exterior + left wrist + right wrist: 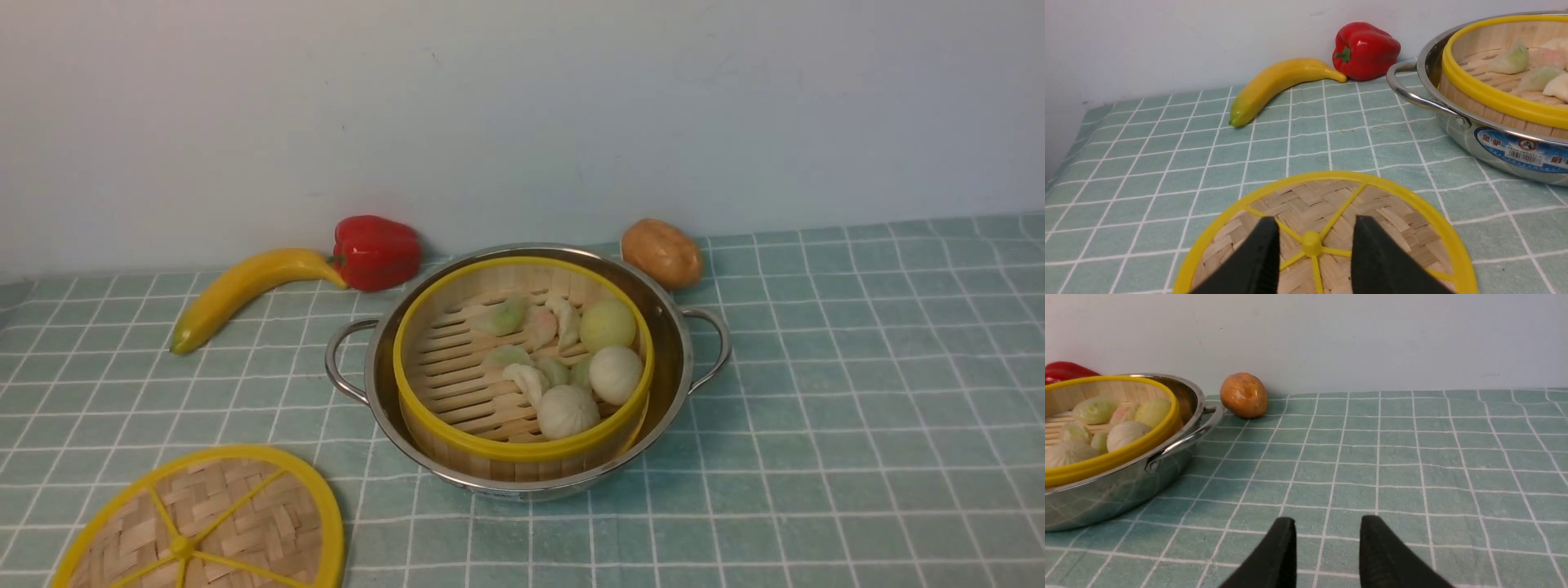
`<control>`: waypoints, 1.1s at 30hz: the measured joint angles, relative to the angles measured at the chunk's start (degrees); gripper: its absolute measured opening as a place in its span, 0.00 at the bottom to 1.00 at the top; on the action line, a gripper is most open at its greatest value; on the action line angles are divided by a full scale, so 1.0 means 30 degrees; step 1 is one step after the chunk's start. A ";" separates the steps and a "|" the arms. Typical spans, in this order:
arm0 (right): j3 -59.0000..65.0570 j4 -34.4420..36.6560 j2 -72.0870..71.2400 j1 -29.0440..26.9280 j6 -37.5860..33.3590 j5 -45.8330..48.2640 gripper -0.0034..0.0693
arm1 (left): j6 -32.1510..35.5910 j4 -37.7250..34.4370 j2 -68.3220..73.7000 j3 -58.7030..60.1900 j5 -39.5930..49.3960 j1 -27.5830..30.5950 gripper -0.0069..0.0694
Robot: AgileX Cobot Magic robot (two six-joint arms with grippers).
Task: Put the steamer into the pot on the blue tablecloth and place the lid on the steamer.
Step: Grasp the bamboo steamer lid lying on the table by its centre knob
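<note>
Your left claw (1315,220) has its two black fingers (1261,253) apart and holds nothing. One finger stands on each side of the yellow centre hub of the lid (1372,204). In this left wrist view the lid lies flat on the blue tablecloth (1147,163). The fingers do not touch the weave. Beyond the lid are the pot (1494,143) with the steamer (1486,92) inside it, a banana (1278,83) and a red pepper (1365,49).

In the right wrist view your right claw (1327,520) is likewise spread and empty, over bare cloth, well apart from the pot. A potato (1244,395) sits just beside the pot's far rim.

The front view shows neither claw. The pot sits on the cloth at the centre of the frame, with the steamer resting within it. The steamer holds dumplings and buns (567,408), gathered mostly in its right half. The lid lies at the lower left of the frame, cut by the edge, near the pot but apart from it.

The first half of the task looks done: the steamer is in the pot. The lid remains for you to grasp, lift and set on the steamer.
</note>
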 joint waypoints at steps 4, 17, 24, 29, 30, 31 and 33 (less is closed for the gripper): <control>0.0000 0.0039 0.0000 0.0015 0.0068 0.0000 0.38 | 0.0000 0.0000 0.0000 0.0000 0.0000 0.0000 0.41; 0.0000 0.0054 0.0000 0.0015 0.0068 0.0000 0.38 | 0.0000 0.0000 0.0000 0.0000 0.0000 0.0000 0.41; 0.0000 0.0054 0.0000 0.0015 0.0068 0.0000 0.38 | 0.0000 0.0000 0.0000 0.0000 0.0000 0.0000 0.41; 0.0000 0.0054 0.0000 0.0015 0.0068 0.0000 0.38 | -0.1068 -0.3134 0.0000 0.0000 -0.0555 0.0000 0.41; 0.0000 0.0054 0.0000 0.0015 0.0068 0.0000 0.38 | -0.1243 -0.4038 0.0000 0.0000 -0.0746 0.0000 0.41; 0.0000 0.0054 0.0000 0.0015 0.0068 0.0000 0.38 | -0.1370 -0.5124 0.0000 0.0000 -0.1091 0.0000 0.41; 0.0000 0.0054 0.0000 0.0015 0.0068 0.0000 0.38 | -0.1460 -0.6628 0.0000 0.0000 -0.1537 0.0000 0.41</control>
